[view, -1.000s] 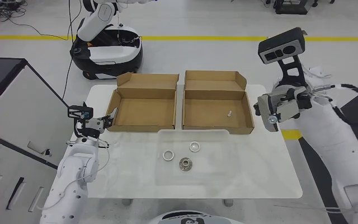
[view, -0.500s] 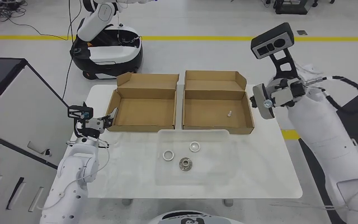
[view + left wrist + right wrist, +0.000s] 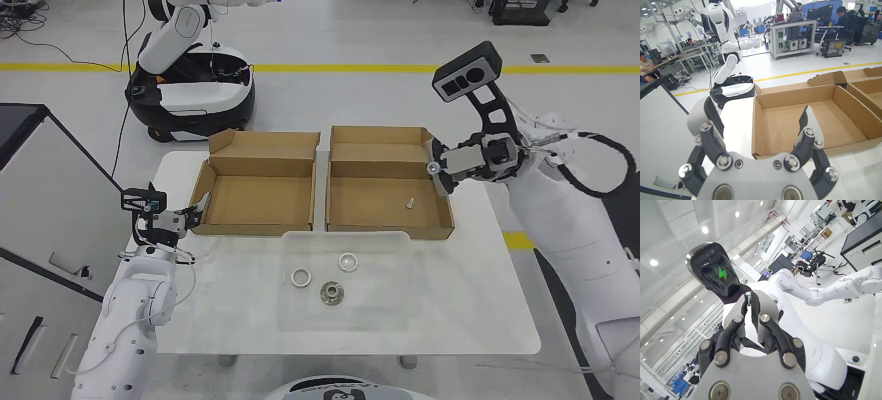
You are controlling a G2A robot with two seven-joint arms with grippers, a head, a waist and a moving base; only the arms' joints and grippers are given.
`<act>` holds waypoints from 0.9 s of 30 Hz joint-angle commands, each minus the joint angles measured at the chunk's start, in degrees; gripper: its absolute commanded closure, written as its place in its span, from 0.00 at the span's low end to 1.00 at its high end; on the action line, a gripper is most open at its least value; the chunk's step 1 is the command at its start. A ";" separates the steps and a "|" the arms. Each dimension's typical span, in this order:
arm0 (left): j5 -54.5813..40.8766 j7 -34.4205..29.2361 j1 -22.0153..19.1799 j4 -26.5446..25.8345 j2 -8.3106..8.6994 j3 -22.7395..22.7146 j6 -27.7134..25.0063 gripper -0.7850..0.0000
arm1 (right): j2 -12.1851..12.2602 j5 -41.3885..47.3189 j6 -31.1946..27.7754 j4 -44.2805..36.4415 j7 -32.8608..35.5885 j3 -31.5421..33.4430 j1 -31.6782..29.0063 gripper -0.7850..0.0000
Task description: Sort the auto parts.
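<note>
Hovering over the right box (image 3: 386,160) rim, right gripper (image 3: 437,168) is pinching a small bolt (image 3: 748,298); left gripper (image 3: 757,105) is gaping beside left box (image 3: 256,160).

The right gripper (image 3: 749,303) is holding a threaded metal part (image 3: 748,296) at the fingertips, with most of its length in view between them. From above, a tiny pale piece (image 3: 410,202) is lying in the cardboard box (image 3: 370,205) close by that claw, with the shape of a small screw. Over at the left gripper (image 3: 756,104), its own plate is blocking the near wall of the left box (image 3: 781,121) ahead of it, and the picture's edge is cutting off the cardboard box out past the claw's side.
</note>
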 commanded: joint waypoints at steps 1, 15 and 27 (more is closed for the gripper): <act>0.00 0.00 0.00 0.00 0.00 0.00 0.00 0.00 | -0.17 -0.21 0.14 -0.01 -0.04 0.27 -0.21 1.00; 0.00 0.00 0.00 0.00 0.00 0.00 0.00 0.00 | -1.89 6.90 1.93 0.48 0.63 2.02 -2.10 1.00; 0.00 0.00 0.00 0.00 0.00 0.00 0.00 0.00 | -3.38 9.85 2.86 1.46 0.11 3.63 -3.06 1.00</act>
